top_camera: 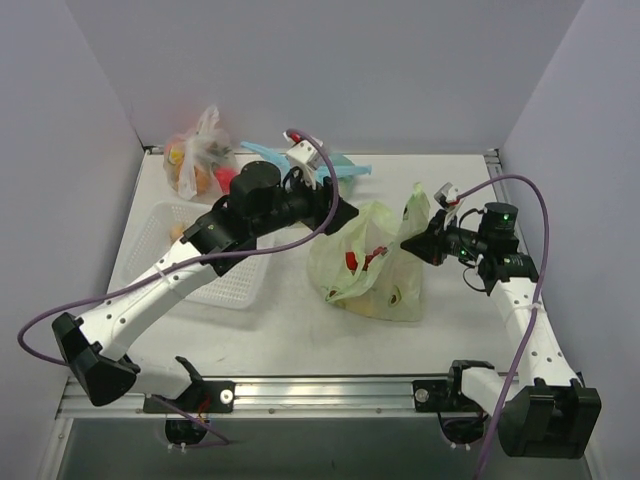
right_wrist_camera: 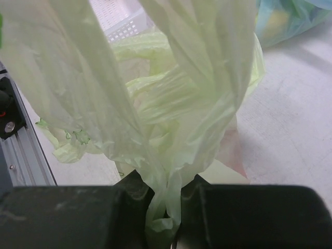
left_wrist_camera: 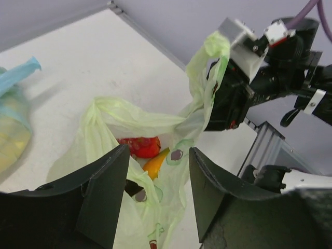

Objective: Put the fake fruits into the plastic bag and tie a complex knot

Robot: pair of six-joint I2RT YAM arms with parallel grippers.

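The pale green plastic bag [top_camera: 368,262] lies in the middle of the table with its mouth open. Inside it I see a red fruit [left_wrist_camera: 140,147] and a yellow-orange elongated fruit [left_wrist_camera: 154,164]; red also shows in the top view [top_camera: 352,260]. My right gripper [top_camera: 415,243] is shut on the bag's right handle [right_wrist_camera: 165,197] and holds it up. My left gripper [left_wrist_camera: 158,194] is open and empty, hovering well above the bag's mouth at its left edge [top_camera: 345,214]. The bag fills the right wrist view.
A white mesh basket [top_camera: 155,228] sits at the left under my left arm. A clear bag with orange and red fruit [top_camera: 196,160] and a light blue bag [top_camera: 335,166] lie at the back. The table's metal rail [top_camera: 330,392] runs along the front.
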